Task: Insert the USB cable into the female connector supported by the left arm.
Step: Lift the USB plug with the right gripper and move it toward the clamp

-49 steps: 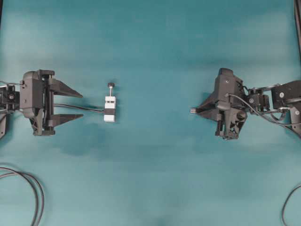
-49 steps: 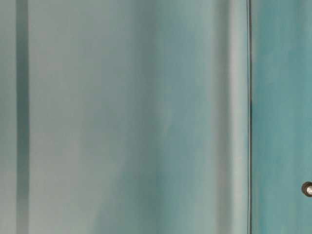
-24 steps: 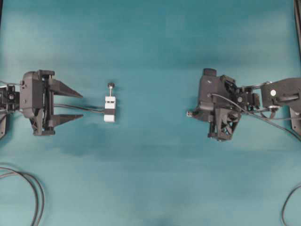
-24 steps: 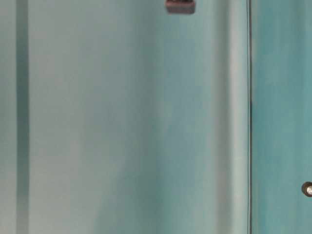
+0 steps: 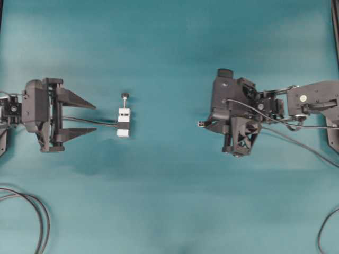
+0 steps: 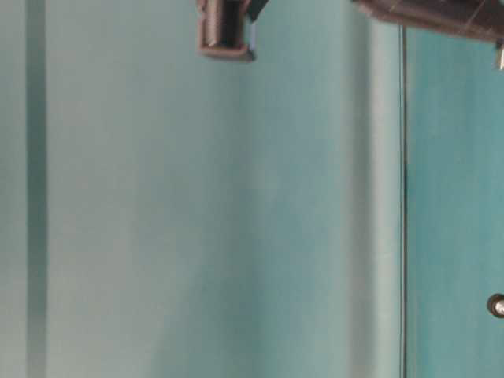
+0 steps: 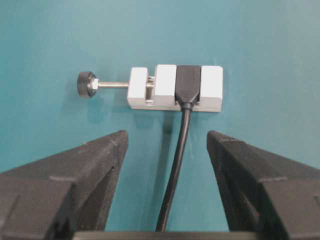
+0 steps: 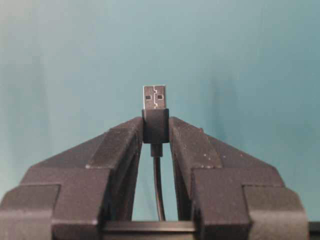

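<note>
the right gripper (image 8: 155, 131) is clamping the silver-plugged black usb cable (image 8: 155, 112); the left gripper (image 7: 167, 142), jaws wide, is facing the white block-shaped female connector (image 7: 175, 88).

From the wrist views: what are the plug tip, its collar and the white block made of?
Plug tip: looks like bright stamped metal, with two small square holes. Collar: matte black, probably molded plastic. White block: matte white, sharp-edged, likely plastic; the look leaves that open. Its screw looks like metal.
</note>
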Robot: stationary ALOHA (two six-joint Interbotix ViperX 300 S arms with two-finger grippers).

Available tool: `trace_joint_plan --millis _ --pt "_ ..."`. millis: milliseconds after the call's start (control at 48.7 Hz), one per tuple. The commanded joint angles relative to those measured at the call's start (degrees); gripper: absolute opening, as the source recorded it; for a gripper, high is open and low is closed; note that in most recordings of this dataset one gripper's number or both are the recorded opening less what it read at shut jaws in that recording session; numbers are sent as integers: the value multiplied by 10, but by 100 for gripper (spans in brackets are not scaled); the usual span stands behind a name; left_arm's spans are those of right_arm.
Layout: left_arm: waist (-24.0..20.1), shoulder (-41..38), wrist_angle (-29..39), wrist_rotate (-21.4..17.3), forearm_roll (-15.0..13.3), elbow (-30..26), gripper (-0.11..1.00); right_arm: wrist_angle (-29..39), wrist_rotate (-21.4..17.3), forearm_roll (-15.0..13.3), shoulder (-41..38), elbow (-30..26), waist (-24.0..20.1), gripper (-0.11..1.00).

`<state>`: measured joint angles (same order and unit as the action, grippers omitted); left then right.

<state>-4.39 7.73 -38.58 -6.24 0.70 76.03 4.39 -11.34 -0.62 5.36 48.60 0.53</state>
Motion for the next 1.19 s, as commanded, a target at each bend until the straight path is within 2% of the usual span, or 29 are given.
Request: trace_joint_plan --millis 0,226,370,842,1007,1171 --pt "4 -19 -28 0 0 -14 75 31 -1 -1 -7 -44 4 22" --pt "11 -83 -87 0 0 -24 75 134 -1 -1 -58 -127 3 22" --pt "11 -114 -124 1 -1 -24 74 137 -1 -1 -91 -169 3 22" --pt "11 -164 -145 -4 0 -46 75 155 2 -3 -166 -263 0 22" --pt "11 -171 -153 -4 -1 -49 74 184 0 -34 -185 -292 -4 22" --pt "11 -176 -155 -4 -1 -54 74 201 0 -43 -205 -324 -4 22"
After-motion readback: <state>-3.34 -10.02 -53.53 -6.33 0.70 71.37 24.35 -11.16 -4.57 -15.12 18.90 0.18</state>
